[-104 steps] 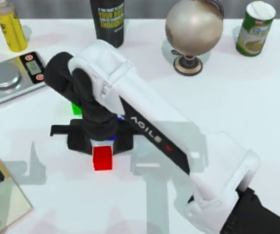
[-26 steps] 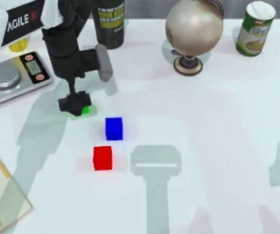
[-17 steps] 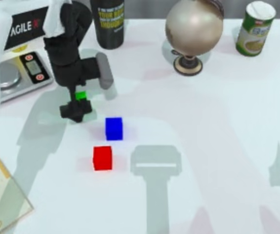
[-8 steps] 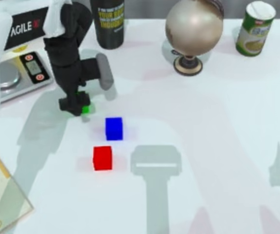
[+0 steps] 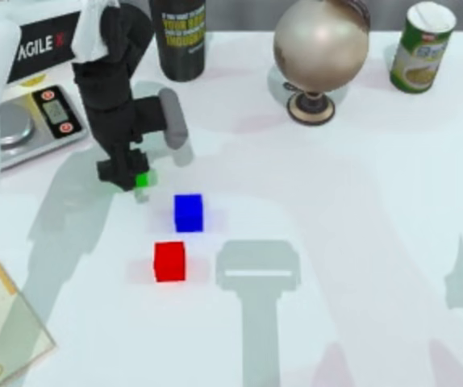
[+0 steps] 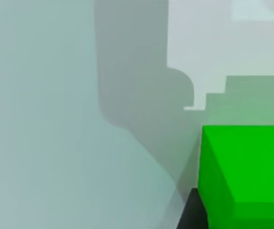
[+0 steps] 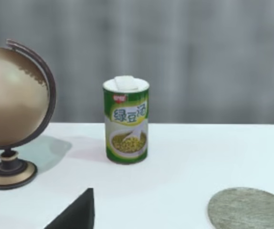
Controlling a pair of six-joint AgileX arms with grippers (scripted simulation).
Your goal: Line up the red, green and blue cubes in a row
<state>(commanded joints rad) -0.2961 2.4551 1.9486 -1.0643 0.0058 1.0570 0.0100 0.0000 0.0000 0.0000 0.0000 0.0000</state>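
Gripping the smooth green cube [image 5: 142, 181], the left gripper [image 5: 124, 172] hangs above the glossy blue cube [image 5: 189, 212] and red cube [image 5: 169, 261]; "AGILE" [image 5: 41, 44] marks its arm.

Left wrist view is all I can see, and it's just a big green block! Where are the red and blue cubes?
Observer: From the top, the blue cube sits right of the green cube, which is under your left gripper.
Operator: And red?
Observer: The red cube is below blue in that picture, slightly left, not touching it.
Operator: Where's my other arm?
Observer: The right arm is outside the top view; its wrist camera faces a green can and a globe.
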